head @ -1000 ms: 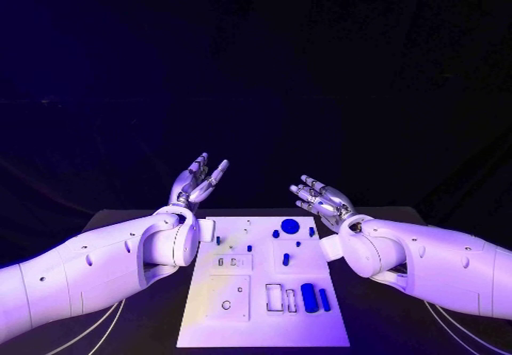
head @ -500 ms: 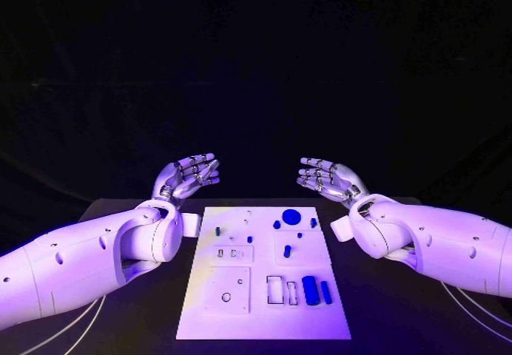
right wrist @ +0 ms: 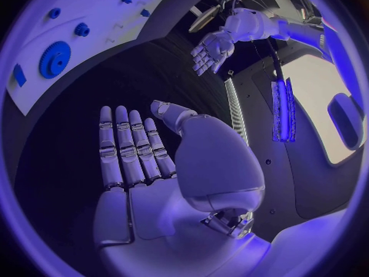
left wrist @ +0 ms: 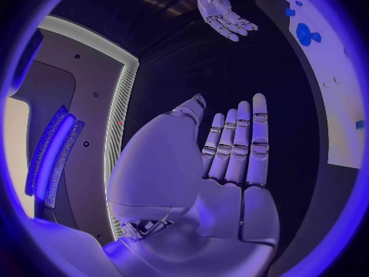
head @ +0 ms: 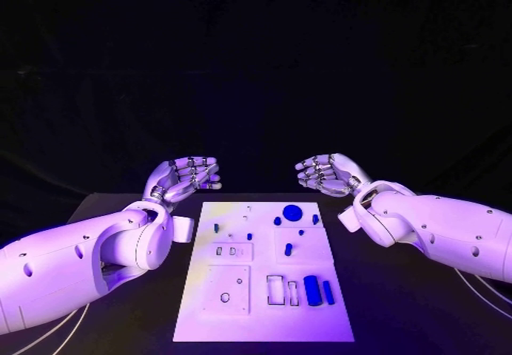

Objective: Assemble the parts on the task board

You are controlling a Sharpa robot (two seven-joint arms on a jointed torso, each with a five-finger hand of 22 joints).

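The white board (head: 263, 277) lies flat in the middle of the black bench (head: 139, 325), its long side running away from the robot. Small blue parts sit on it: a round gear-like disc (head: 291, 211) near the far edge with a smaller blue piece (head: 277, 220) just beside it, a few tiny blue pieces scattered across the middle, and two upright-lying blue bars (head: 311, 290) near the right side of the near half, next to two narrow rectangular slots. A small oval hole (head: 225, 297) shows in the near left panel. Both hands are raised above the far end of the bench, well apart from the board and from each other, touching nothing. The left hand (head: 186, 176) hangs beyond the board's far left corner, palm turned in toward the robot; its fingers (left wrist: 242, 144) lie partly curled and side by side, with nothing in them. The right hand (head: 328, 174) hangs beyond the far right corner, likewise palm turned in toward the robot, its fingers (right wrist: 126, 144) partly curled together and the thumb apart, holding nothing. In the head view the fingertips of both hands look slightly bent toward the palms.
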